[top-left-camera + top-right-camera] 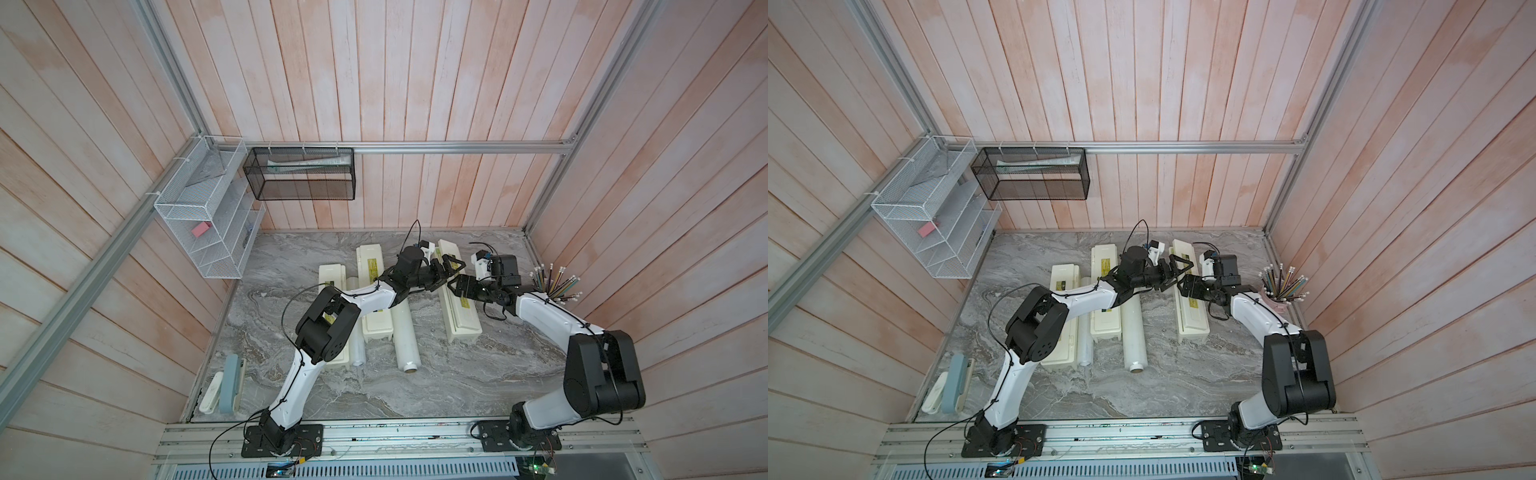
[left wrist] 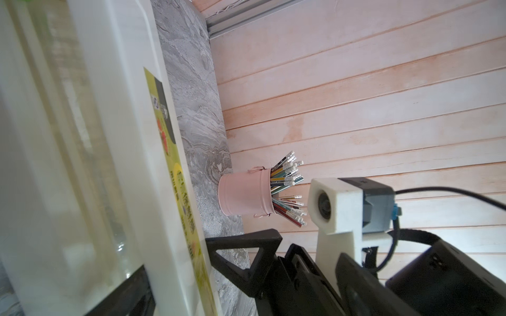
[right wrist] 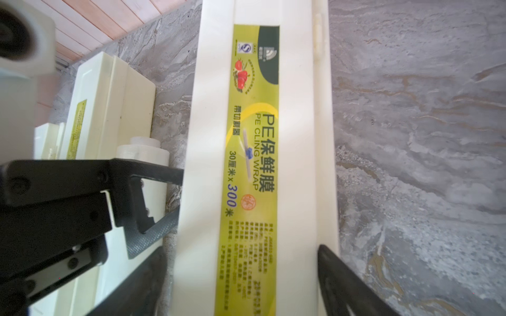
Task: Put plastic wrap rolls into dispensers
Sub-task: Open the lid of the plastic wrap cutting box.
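Closest to the lens in the right wrist view, the right dispenser (image 3: 252, 136) lies flat on the marble table (image 3: 410, 136) with its yellow-green label up. The right gripper (image 3: 241, 250) straddles it across its width, a finger at each long edge; whether it clamps the box or stands free of it I cannot tell. The left gripper (image 1: 449, 274) is spread wide and holds nothing, its fingers at that box's edge facing the middle dispenser (image 1: 376, 328). One roll (image 1: 405, 336) lies loose between those two boxes, its far end passing under the left wrist. Another roll (image 1: 358, 349) lies between the middle dispenser and the left dispenser (image 1: 332, 278).
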Available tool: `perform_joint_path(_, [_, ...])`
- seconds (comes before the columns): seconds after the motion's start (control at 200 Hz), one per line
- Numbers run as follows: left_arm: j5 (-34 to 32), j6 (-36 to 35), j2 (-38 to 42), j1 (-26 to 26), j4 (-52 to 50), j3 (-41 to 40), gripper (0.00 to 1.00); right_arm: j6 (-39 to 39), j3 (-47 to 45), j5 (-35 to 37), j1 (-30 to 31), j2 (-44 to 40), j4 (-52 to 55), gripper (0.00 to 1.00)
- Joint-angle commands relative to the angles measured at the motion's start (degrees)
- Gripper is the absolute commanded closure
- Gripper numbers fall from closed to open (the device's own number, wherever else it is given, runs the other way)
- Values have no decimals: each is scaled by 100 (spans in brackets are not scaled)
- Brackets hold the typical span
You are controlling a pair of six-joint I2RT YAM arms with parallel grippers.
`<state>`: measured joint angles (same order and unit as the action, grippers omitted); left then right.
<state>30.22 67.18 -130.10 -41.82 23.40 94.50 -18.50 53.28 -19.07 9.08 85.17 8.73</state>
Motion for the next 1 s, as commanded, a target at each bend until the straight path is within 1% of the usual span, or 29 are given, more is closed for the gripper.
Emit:
perform_joint_path(0.0, [171,184,-117,-111,400,114,0,-80,86,402,-12,-442,248,8])
perform_joint_path(0.135, [143,247,-74,-170,464,154,0,-221,128,901,-10,-897,887,7])
perform_joint_path(0.275, [80,255,-117,-254,417,314,0,-596,102,1517,-12,-1458,1535,7])
perform_joint_path(0.385, [-12,169,-179,-346,261,530,0,-807,45,1695,-12,-1909,1903,7])
perform_joint_path(0.485, [-84,124,-282,-426,156,723,0,-788,34,1883,-9,-2194,2155,7])
perform_joint_path(0.655, [-131,209,-437,-492,111,785,0,-562,-10,1871,-12,-2355,2273,9])
perform_joint_path(0.825, [-200,-9,-379,-520,-90,812,0,-400,-76,1708,-12,-2335,2191,13])
perform_joint_path(0.995, [-70,-61,-345,-511,-173,818,0,-263,-150,1343,47,-2460,1973,16])
